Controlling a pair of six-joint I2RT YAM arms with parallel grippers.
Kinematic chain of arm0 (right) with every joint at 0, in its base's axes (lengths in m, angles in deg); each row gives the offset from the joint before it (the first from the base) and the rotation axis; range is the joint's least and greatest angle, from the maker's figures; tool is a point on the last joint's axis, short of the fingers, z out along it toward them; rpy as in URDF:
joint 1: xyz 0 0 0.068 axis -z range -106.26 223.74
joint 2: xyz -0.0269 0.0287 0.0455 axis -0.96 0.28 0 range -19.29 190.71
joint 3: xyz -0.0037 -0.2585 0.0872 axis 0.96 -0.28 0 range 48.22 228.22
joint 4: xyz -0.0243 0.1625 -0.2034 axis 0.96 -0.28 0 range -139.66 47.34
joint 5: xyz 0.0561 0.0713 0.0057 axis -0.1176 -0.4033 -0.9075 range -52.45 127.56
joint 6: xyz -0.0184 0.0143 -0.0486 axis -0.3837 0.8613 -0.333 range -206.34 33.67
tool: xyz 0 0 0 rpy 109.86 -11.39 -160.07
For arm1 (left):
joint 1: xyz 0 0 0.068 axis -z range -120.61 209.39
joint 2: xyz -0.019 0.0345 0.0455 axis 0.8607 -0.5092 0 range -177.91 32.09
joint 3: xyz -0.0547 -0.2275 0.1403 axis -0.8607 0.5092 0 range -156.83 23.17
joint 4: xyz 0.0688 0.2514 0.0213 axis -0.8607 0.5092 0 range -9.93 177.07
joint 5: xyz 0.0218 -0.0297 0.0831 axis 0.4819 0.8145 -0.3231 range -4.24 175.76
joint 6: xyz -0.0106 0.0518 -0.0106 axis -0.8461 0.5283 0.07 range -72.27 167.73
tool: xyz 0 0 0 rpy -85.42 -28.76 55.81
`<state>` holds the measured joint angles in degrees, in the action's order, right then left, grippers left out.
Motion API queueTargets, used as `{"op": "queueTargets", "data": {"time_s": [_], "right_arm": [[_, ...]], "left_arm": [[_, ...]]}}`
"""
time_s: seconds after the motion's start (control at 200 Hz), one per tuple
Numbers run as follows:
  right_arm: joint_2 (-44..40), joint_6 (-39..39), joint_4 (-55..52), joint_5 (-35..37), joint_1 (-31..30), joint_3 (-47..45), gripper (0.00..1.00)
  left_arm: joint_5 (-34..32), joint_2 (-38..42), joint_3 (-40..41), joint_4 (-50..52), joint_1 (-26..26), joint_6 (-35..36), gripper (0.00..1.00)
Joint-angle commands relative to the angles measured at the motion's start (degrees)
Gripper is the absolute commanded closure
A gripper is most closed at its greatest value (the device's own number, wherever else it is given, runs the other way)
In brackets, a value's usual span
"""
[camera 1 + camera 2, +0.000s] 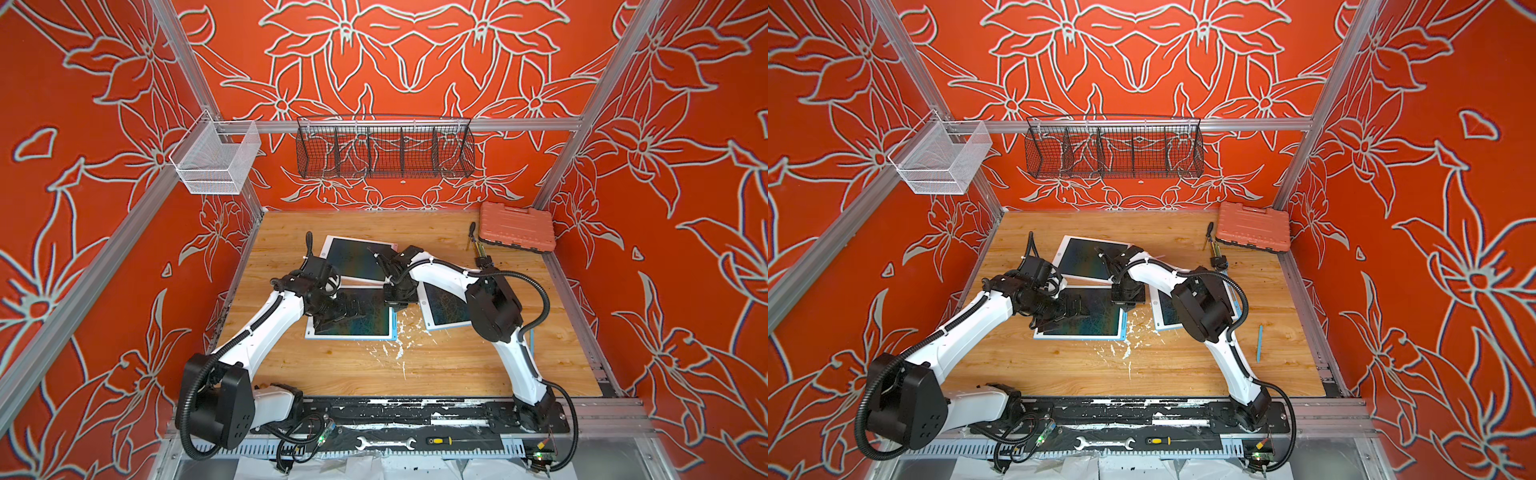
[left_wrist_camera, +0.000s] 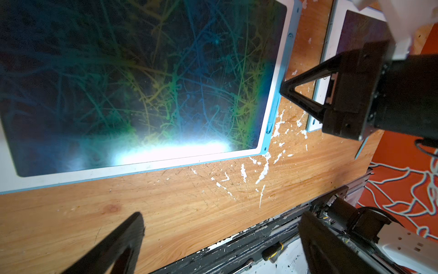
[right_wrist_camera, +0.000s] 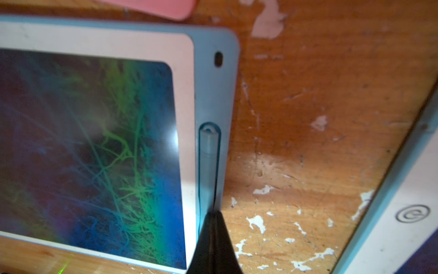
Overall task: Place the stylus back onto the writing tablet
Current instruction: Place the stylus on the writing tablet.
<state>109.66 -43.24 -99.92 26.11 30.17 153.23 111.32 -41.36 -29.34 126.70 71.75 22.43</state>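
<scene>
Where my right gripper sits: at the writing tablet's side border, jaws pressed together into a single point. The tip touches the stylus partway along its length. I cannot tell whether it pinches the stylus or only presses on it.
Stylus: pale blue, lying lengthwise in the groove along the blue side border of the writing tablet, with its rounded end at the groove's end.
Writing tablet: blue-edged and flat on the wooden table, its dark screen covered in green and blue scribbles. In both top views it lies mid-table.
Left gripper: jaws wide apart, holding nothing, above the same tablet's screen.
Second tablet: blue-edged, just beside the first, partly under my right arm.
Pink-edged tablet: behind both.
Loose stylus: blue, on bare table, well apart.
</scene>
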Motion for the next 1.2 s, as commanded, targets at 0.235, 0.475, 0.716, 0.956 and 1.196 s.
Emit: {"op": "queueTargets", "data": {"time_s": [0.235, 0.475, 0.716, 0.956, 1.196], "right_arm": [[1.8, 0.1, -0.6, 1.9, 0.2, 1.1, 0.96], [1.6, 0.3, -0.3, 1.9, 0.2, 0.5, 0.94], [0.2, 0.2, -0.3, 3.4, 0.3, 0.3, 0.87], [-1.6, 0.5, -0.6, 4.4, 0.2, 0.5, 0.82], [-1.8, 0.4, -0.5, 4.2, 0.2, 0.6, 0.85]], "left_arm": [[0.1, 1.0, -0.2, 0.8, -0.4, 0.6, 0.00], [0.0, 1.2, 0.0, 0.9, -0.5, 0.5, 0.00], [0.1, 1.7, 0.0, 0.7, -0.4, 0.4, 0.00], [-0.2, 2.0, 0.1, 0.8, -0.4, 0.2, 0.00], [0.0, 2.0, 0.5, 0.7, -0.4, 0.0, 0.00]]}}
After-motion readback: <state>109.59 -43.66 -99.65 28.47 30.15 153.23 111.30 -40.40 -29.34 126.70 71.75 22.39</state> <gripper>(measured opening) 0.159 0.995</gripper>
